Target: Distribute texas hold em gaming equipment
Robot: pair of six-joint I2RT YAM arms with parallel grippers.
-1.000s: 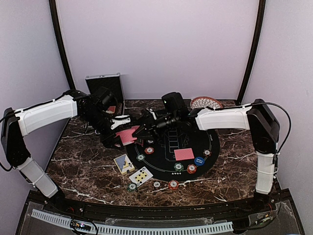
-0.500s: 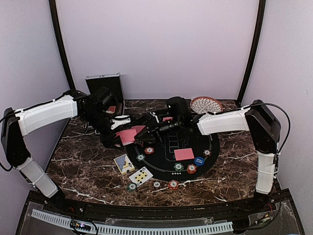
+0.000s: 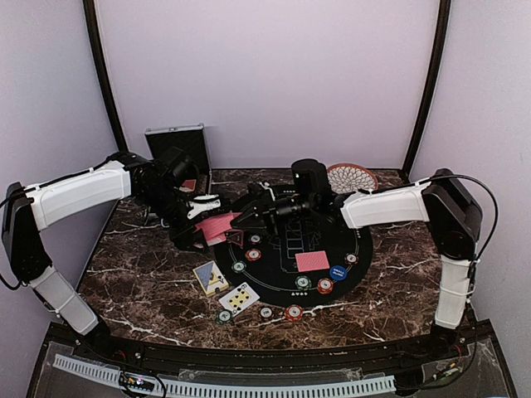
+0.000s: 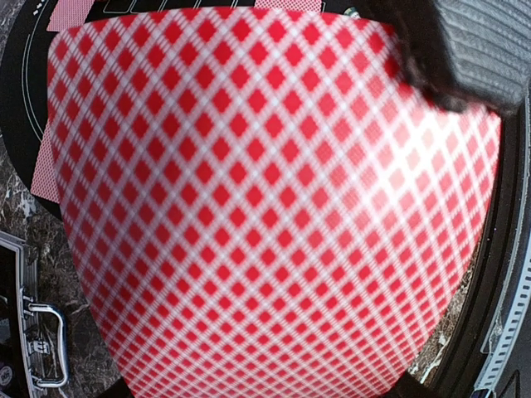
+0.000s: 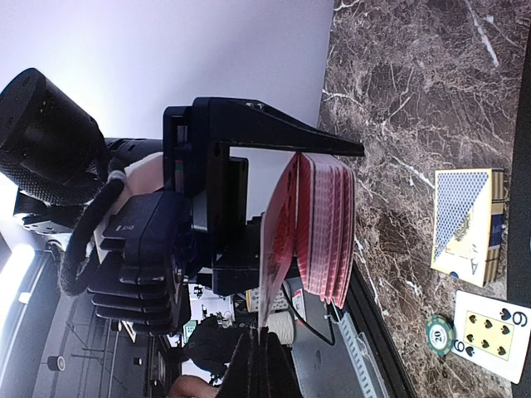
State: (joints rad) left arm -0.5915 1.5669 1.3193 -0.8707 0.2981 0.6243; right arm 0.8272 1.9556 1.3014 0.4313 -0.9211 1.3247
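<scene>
My left gripper (image 3: 199, 225) is shut on a deck of red-backed playing cards (image 3: 217, 225), held above the table's left middle. The deck's back (image 4: 265, 207) fills the left wrist view and hides my own jaws. My right gripper (image 5: 261, 336) is shut on the edge of the top card (image 5: 278, 240), which bows away from the rest of the deck (image 5: 328, 232). Three red-backed cards lie on the round black mat (image 3: 286, 286). Poker chips (image 3: 325, 286) ring the mat. A small red-edged triangle marker (image 3: 235, 240) lies under the deck.
A blue card box (image 3: 211, 278) and a face-up card (image 3: 239, 297) lie left of the mat. The silver case (image 3: 177, 148) stands open at the back left. A woven dish (image 3: 350, 177) sits at the back right. More chips (image 3: 294, 313) lie near the front.
The right gripper's jaws have closed on the top card's edge, and its wrist has swung a little to the right. The left arm and the deck have stayed put.
</scene>
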